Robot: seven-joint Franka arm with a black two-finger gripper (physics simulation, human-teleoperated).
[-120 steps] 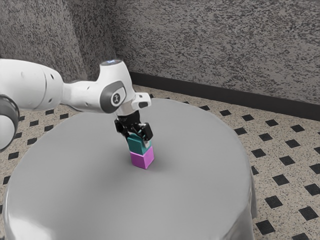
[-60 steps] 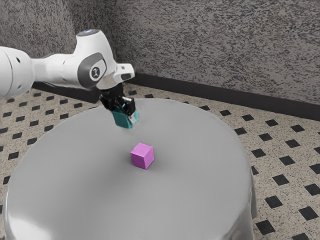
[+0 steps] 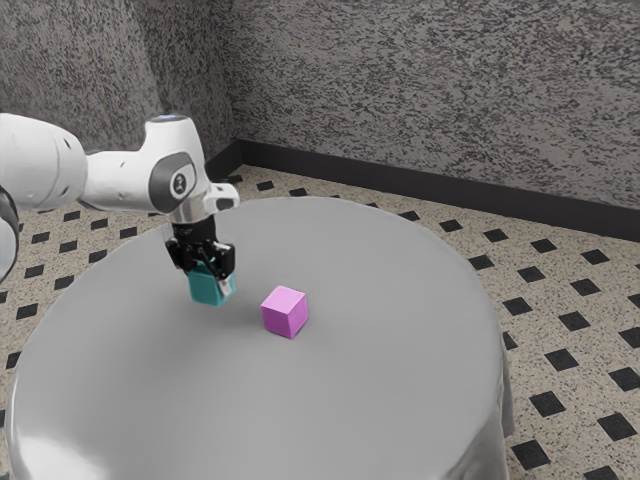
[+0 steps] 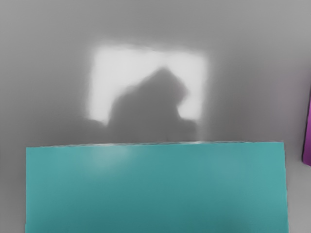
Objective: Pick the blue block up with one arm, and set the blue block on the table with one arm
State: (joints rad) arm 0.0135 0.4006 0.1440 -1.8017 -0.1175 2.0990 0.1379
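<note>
In the exterior view my gripper [image 3: 212,270] is shut on the teal-blue block [image 3: 208,288], its fingers at the block's upper part. The block is upright, low over the round grey table [image 3: 350,400] or on it; I cannot tell whether its underside touches. In the wrist view the blue block [image 4: 155,187] is large and close under my hand, with the table's grey surface [image 4: 252,73] beyond it.
A magenta block [image 3: 285,312] stands on the table, a short gap from the blue block toward the exterior view's right. In the wrist view an edge of this magenta block [image 4: 308,141] shows beside the blue one.
The blue block was on top of the magenta one; my gripper lifted it off, carried it toward the exterior view's left and lowered it beside. The magenta block stayed put.
</note>
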